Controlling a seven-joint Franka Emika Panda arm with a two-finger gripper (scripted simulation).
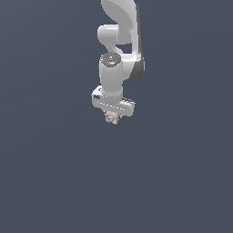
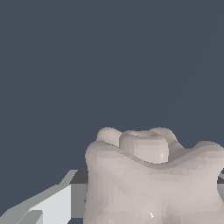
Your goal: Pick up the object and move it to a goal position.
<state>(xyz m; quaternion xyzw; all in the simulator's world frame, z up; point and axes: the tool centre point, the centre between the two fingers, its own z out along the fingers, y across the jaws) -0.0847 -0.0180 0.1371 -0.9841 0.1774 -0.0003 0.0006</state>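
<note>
The object [image 1: 112, 118] is a tiny lumpy pale pinkish-beige clump that sits right under the white gripper [image 1: 112, 117], between its hidden fingertips. In the wrist view the object [image 2: 153, 179] fills much of the picture, very close to the camera, with one white finger [image 2: 52, 205] beside it. The other finger shows only as a sliver at the right edge. The fingers seem closed around the object, but contact cannot be seen clearly.
The white arm [image 1: 119, 36] comes down from the top middle of the exterior view. All around is a plain dark blue-grey surface [image 1: 54, 173] with no other objects or markers in view.
</note>
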